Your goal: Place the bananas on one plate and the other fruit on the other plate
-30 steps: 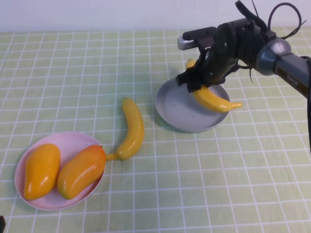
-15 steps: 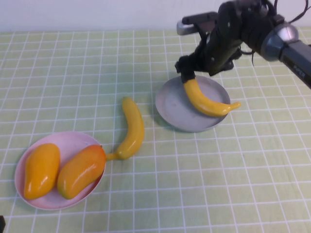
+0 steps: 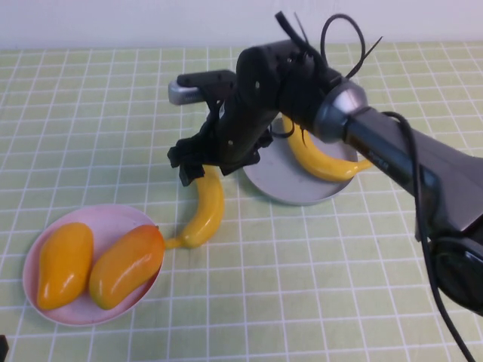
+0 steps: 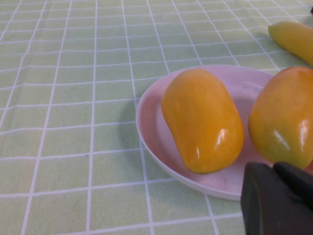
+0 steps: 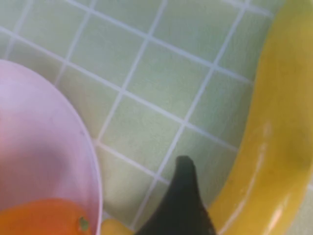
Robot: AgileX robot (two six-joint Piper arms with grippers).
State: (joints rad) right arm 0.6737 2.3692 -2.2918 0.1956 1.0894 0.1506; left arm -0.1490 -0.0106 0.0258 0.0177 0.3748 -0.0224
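**Operator:** Banana point(image 3: 204, 207) number two is my target. It lies on the checked cloth point(image 3: 90, 105) between the two plates, its tip touching the rim of the pink plate point(image 3: 106, 219). My right gripper point(image 3: 195, 162) hangs right over its far end. The fingers are spread wide, and nothing is in them that I can see.

**Observer:** And the rest?

**Operator:** One banana point(image 3: 321, 162) lies in the grey plate point(image 3: 283, 185), sticking out over the rim. Both mangoes point(image 3: 64, 264) point(image 3: 127, 264) sit in the pink plate. My left gripper point(image 4: 279, 198) is parked low, just beside that plate, at the near edge of the table; its fingers are shut.

**Observer:** How do you take it?

**Operator:** I'd grip across the thick middle, not the tapered end, since the skin looks glossy and might slip. I'd lift straight up so the tip clears the pink rim without nudging the plate, then lay it alongside the first one.

**Observer:** What do the wrist cameras add?

**Operator:** The right wrist view shows the banana's curve close beside one dark fingertip point(image 5: 183, 196), which also shows from above. The left wrist view shows the mangoes resting well inside the rim.
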